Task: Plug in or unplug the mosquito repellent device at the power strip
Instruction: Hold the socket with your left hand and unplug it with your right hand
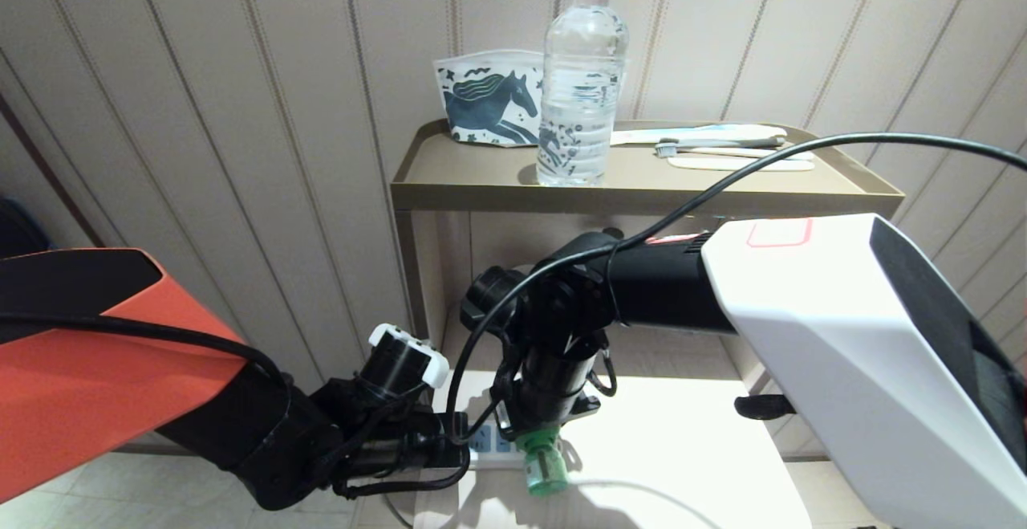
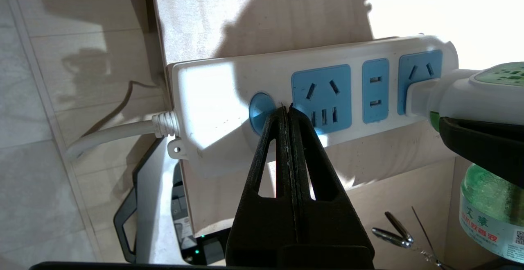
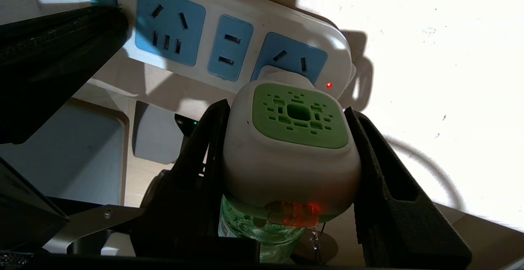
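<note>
Green and white, the mosquito repellent device (image 3: 291, 151) sits plugged into the end socket of the power strip (image 3: 229, 36), at the end away from the cord, and the right end effector (image 3: 286, 155) has it clamped, one black finger (image 3: 196, 167) pressed on each side of the rounded head. An orange glow shows at the lower edge of that head, just above the translucent green bottle, and a small red light (image 3: 329, 85) burns on the strip's corner right beside the plug.

Over at the other end, the left end effector (image 2: 287, 110) is fully closed, its two fingers pressed flat together, tips resting on the strip's white face between the round blue button (image 2: 260, 110) and the first blue socket (image 2: 321, 98). The white cord (image 2: 118, 132) leaves the strip beyond the button.

From the head view, the strip (image 1: 491, 442) lies on a pale low surface (image 1: 682, 449), both arms reaching down to it, the device (image 1: 541, 461) hanging off the near edge. Behind stands a side desk (image 1: 642, 184) with a clear water bottle (image 1: 582, 79), a horse-print pouch (image 1: 489, 95) and a toothbrush (image 1: 718, 144).
</note>
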### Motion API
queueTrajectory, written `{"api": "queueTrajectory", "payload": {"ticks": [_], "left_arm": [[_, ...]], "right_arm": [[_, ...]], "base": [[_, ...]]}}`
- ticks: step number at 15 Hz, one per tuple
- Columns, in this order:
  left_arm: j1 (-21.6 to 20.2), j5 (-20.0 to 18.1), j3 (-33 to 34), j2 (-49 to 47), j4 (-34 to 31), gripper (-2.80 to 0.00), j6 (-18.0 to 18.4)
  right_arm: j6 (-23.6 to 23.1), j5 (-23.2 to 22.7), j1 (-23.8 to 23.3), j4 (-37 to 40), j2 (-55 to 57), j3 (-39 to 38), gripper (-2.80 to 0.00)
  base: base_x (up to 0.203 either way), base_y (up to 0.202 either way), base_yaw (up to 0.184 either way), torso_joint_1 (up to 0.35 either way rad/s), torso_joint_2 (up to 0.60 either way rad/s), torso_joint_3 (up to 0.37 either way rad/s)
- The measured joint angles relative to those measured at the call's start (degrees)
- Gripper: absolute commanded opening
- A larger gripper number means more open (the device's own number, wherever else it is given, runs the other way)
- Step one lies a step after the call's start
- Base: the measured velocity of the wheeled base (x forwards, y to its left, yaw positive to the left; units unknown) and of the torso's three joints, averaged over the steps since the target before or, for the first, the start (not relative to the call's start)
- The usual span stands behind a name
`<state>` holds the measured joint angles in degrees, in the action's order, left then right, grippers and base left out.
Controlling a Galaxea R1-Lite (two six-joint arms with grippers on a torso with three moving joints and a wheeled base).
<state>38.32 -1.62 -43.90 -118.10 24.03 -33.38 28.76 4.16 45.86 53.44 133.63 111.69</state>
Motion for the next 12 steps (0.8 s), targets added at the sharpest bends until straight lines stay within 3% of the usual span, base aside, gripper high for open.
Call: {"api": "queueTrajectory", "payload": {"ticks": [9,12], "left_arm": [[0.33,0.06,0.25,-0.76,0.20,-2.80,0.11],[1.90,3.50,0.63,-0.76,0.15,-2.80,0.15]], "right_arm": [[-0.60,0.15,-0.09,0.52,-2.65,0.13,-2.80],[-0.60,0.11,0.06,0.30,-3.01,0.11,-2.80]], "base": [[0.000,0.000,0.000,0.000,0.00,0.000],[0.000,0.000,0.000,0.000,0.00,0.000]]}}
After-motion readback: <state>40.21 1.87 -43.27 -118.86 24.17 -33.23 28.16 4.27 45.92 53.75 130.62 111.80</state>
